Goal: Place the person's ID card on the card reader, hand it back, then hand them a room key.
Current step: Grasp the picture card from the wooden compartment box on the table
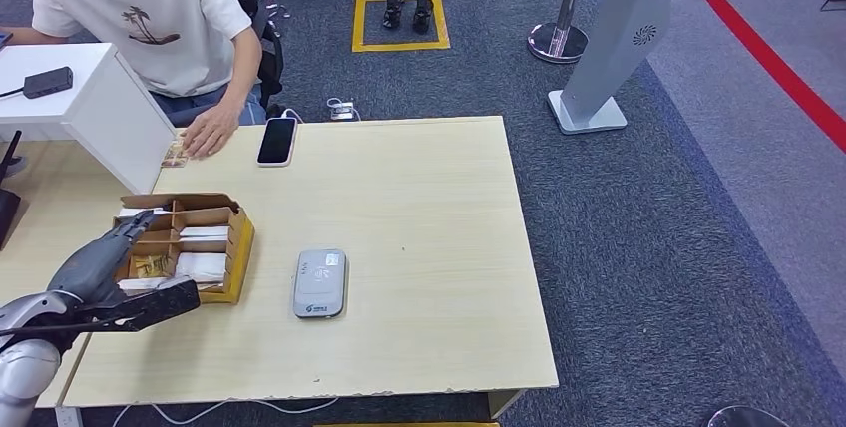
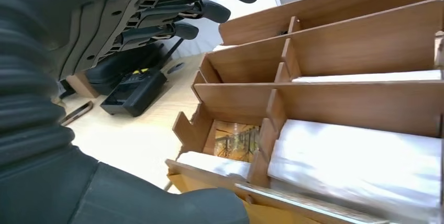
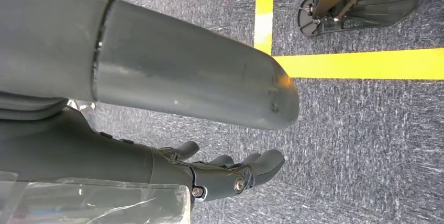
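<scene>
Head view: left hand (image 1: 118,269) over wooden organizer box (image 1: 238,247), fingers spread, holding nothing – likely staged for room key cards (image 1: 203,266) in compartments; right hand (image 3: 230,174) hangs over carpet, fingers loosely apart, idle; card reader (image 1: 320,283) mid-table, bare; ID card (image 1: 175,156) at far edge under person's hand (image 1: 211,131), beside phone (image 1: 277,140), not yet handed over

My head view looks steeply down on the desk (image 1: 419,208) from above its near edge. My left wrist view sits close behind the left robot hand (image 2: 131,20), facing the wooden divider box (image 2: 324,103), shared with the head view. My right wrist view looks along the right robot hand (image 3: 157,93) at carpet (image 3: 366,145).
</scene>
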Robot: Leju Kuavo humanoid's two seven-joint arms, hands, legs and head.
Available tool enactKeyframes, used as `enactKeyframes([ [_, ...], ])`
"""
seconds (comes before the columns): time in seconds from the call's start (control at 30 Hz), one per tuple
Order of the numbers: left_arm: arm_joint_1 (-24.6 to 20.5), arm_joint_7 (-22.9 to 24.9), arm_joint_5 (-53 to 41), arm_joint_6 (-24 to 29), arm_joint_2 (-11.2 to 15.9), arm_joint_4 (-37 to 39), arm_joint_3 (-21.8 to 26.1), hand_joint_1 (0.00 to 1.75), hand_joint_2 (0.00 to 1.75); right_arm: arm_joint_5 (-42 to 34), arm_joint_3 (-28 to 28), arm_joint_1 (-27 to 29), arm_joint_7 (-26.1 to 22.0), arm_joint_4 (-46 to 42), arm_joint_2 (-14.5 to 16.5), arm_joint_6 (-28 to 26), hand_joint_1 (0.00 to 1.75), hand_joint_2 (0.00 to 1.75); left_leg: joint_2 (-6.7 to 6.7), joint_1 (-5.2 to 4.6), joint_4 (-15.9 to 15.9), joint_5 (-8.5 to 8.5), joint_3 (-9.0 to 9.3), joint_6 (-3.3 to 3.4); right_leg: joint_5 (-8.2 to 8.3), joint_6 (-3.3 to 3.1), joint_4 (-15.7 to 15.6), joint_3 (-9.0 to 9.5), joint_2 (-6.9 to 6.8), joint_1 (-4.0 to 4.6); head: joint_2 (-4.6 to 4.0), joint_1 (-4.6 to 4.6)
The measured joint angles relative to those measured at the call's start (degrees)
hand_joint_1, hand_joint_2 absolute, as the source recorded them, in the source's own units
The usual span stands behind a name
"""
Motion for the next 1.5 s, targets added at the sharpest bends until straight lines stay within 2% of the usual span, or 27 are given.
enactKeyframes([
  [0.4, -0.1, 0.1, 0.5, 1.4, -0.5, -0.5, -3.2, 0.00, 1.75, -0.3, 0.0, 0.0, 0.0, 0.0, 0.0, 0.0, 0.00, 0.00, 0.00, 0.00, 0.0, 0.00, -0.02, 0.00, 0.00, 0.00, 0.0, 0.01, 0.00, 0.00, 0.00, 0.00],
  [1.3, 1.8, 2.3, 5.5, -0.3, 5.5, -4.9, -3.7, 0.00, 1.75, -0.5, 0.0, -0.1, -0.3, 0.0, -0.1, -0.1, 0.00, 0.00, -0.01, 0.01, 0.0, 0.00, -0.04, 0.00, 0.00, 0.00, 0.0, 0.02, -0.02, 0.00, 0.00, 0.04],
  [1.5, 4.5, 3.8, 3.3, 1.9, 5.6, -6.6, -3.7, 0.00, 1.75, -1.4, 0.0, 0.0, -0.4, 0.0, -0.1, -0.1, 0.00, 0.00, -0.01, 0.00, 0.0, -0.01, -0.03, 0.00, -0.01, 0.00, 0.0, 0.01, -0.02, 0.00, 0.00, 0.05],
])
